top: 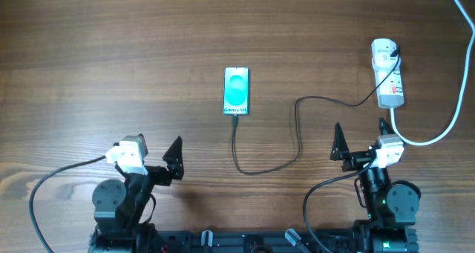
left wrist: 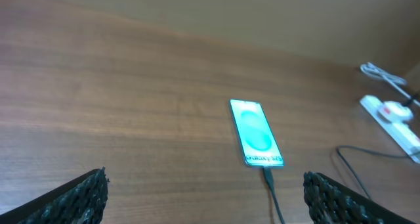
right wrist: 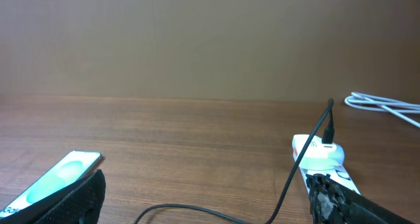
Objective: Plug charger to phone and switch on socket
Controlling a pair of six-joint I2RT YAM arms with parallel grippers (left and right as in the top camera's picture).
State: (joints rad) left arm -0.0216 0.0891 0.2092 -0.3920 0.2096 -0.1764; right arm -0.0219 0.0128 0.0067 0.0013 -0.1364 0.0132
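Note:
The phone (top: 236, 91) lies flat mid-table, turquoise screen up, "Galaxy" text at its near end. It also shows in the left wrist view (left wrist: 256, 133) and the right wrist view (right wrist: 56, 177). The thin black charger cable (top: 297, 134) has its tip in the phone's near end (left wrist: 268, 176), loops right and runs to the white socket strip (top: 387, 73) at the far right, where its black plug sits. My left gripper (top: 159, 156) is open and empty near the front left. My right gripper (top: 362, 138) is open and empty, just in front of the socket (right wrist: 320, 152).
A thick white cable (top: 453, 119) runs from the socket's near end, curves right and goes up off the far right corner; it also shows in the right wrist view (right wrist: 384, 104). The table is bare wood.

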